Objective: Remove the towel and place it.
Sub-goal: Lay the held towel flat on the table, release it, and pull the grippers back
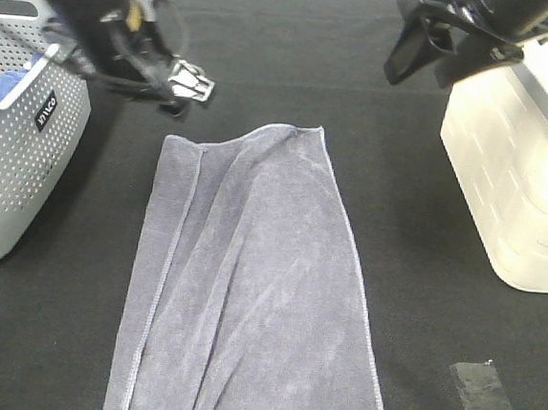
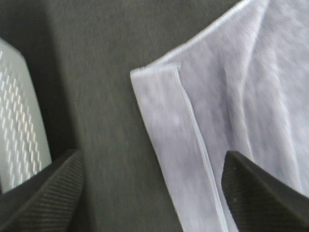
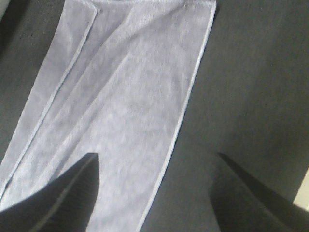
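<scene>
Left hand [image 2: 152, 193], right hand [image 3: 154, 188] both released — only the left near the flat towel [image 1: 257, 290]; label [image 1: 46, 111] on grey basket [image 1: 17, 183] unreadable.

A black cloth tabletop [image 1: 426, 228] bearing a clear tape strip [image 1: 489, 406].

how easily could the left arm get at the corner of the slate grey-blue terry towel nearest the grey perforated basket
Probably easily: the left pincer hangs open over that corner of the slate grey-blue terry towel, with nothing between them.
</scene>
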Action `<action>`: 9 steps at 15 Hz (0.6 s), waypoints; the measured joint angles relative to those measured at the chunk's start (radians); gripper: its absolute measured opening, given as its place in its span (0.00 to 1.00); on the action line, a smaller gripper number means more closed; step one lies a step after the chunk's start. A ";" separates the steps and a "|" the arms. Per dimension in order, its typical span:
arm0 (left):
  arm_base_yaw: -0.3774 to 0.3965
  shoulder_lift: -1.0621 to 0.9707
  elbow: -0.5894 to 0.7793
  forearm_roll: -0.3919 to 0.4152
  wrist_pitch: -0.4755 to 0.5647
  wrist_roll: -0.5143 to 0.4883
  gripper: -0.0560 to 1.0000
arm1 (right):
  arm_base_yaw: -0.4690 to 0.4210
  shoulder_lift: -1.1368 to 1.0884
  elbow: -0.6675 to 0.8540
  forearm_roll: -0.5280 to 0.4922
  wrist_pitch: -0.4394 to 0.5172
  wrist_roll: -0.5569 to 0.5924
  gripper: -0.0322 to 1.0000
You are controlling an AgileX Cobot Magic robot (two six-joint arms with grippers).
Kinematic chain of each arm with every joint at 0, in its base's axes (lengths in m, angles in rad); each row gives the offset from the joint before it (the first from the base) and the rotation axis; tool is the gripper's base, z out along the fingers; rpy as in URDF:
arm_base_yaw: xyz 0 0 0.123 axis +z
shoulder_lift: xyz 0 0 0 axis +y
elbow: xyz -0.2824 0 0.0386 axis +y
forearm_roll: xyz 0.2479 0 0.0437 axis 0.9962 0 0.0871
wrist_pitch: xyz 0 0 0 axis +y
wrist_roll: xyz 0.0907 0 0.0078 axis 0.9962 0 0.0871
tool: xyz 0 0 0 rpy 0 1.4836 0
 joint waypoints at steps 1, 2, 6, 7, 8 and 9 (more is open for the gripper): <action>0.000 0.053 -0.070 0.001 0.027 0.019 0.76 | 0.000 0.022 -0.024 0.000 -0.002 0.000 0.63; 0.000 0.053 -0.070 0.001 0.027 0.019 0.76 | 0.000 0.022 -0.024 0.000 -0.002 0.000 0.63; 0.000 0.237 -0.339 -0.003 0.170 0.076 0.71 | 0.000 0.116 -0.115 0.000 -0.026 -0.025 0.63; 0.000 0.273 -0.388 -0.003 0.214 0.088 0.70 | 0.000 0.128 -0.120 0.001 -0.039 -0.026 0.63; 0.004 0.303 -0.425 -0.009 0.255 0.101 0.70 | 0.000 0.137 -0.123 0.008 -0.054 -0.036 0.63; 0.012 0.328 -0.452 -0.029 0.282 0.111 0.70 | 0.000 0.143 -0.123 0.015 -0.065 -0.049 0.63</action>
